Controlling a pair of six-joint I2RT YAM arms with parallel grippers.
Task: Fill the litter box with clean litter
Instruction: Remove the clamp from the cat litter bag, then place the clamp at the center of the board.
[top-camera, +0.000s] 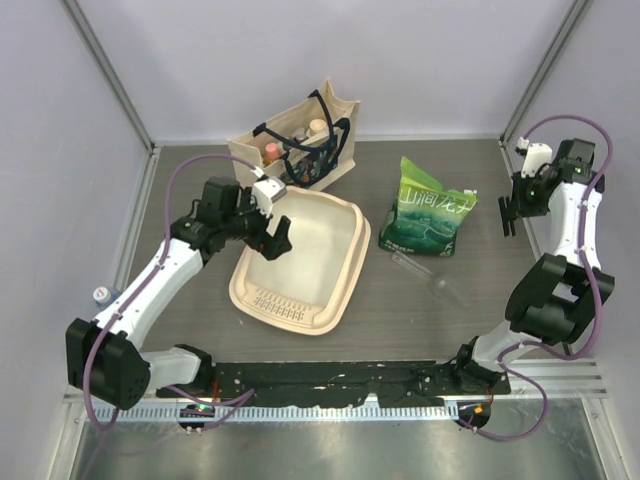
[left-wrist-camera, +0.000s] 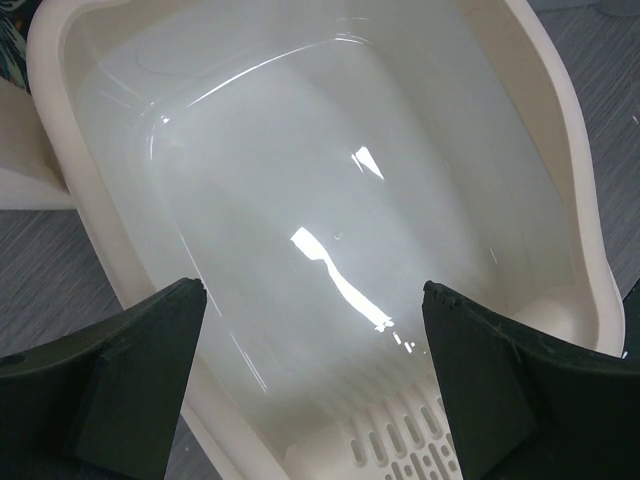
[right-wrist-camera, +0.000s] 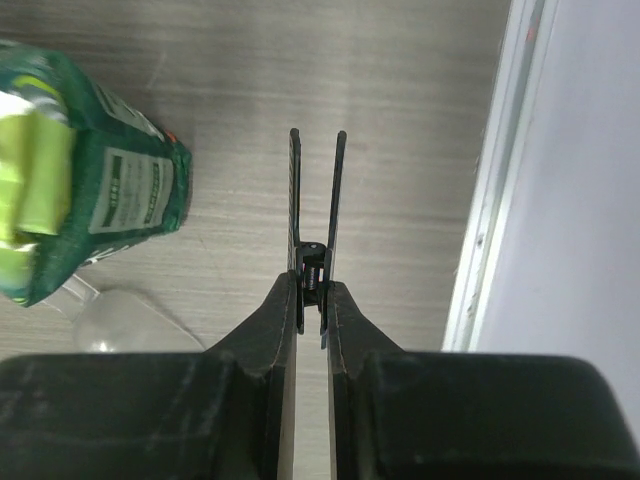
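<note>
The left tool (top-camera: 272, 238) (left-wrist-camera: 312, 295) hangs with its jaws spread wide and nothing between them, above the left side of the box (top-camera: 322, 240) (left-wrist-camera: 300, 160). The box lies flat on the tabletop (top-camera: 400, 320), its glossy floor bare and its slotted strip at the near end, with a tote (top-camera: 300, 140) just behind it. The right tool (top-camera: 508, 215) (right-wrist-camera: 317, 200) has its fingers pressed nearly together on nothing, over the tabletop by the right wall, with a green bag (top-camera: 428, 218) (right-wrist-camera: 90, 170) between it and the box.
</note>
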